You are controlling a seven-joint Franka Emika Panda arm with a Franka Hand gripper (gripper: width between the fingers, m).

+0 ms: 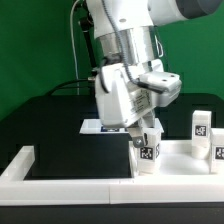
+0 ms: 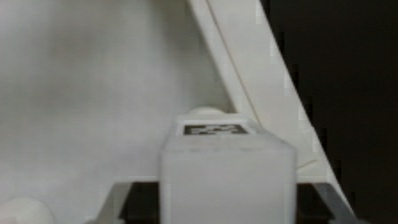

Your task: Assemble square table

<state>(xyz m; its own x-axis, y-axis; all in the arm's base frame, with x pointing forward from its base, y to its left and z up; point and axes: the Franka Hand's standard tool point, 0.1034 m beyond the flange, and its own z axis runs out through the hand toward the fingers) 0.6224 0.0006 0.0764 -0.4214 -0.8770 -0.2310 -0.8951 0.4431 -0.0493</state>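
My gripper [image 1: 141, 128] is shut on a short white leg [image 1: 148, 152] with a black-and-white tag, and holds it upright at the near left corner of the white tabletop [image 1: 182, 160]. In the wrist view the leg [image 2: 222, 160] fills the space between my dark fingers [image 2: 135, 203], and my gripper [image 2: 226, 208] sits low in the picture. Past the leg lies the tabletop slab [image 2: 89, 100]. A round bump, perhaps a corner socket [image 2: 208, 111], shows just beyond the leg's tagged end. Two more tagged legs [image 1: 200, 125] [image 1: 219, 150] stand at the exterior view's right.
Long white border rails [image 1: 60, 172] run along the front and left of the black table. The marker board [image 1: 93, 126] lies behind the arm. A green backdrop stands behind. In the wrist view the tabletop's raised edge [image 2: 249, 70] runs diagonally beside the black table [image 2: 338, 80].
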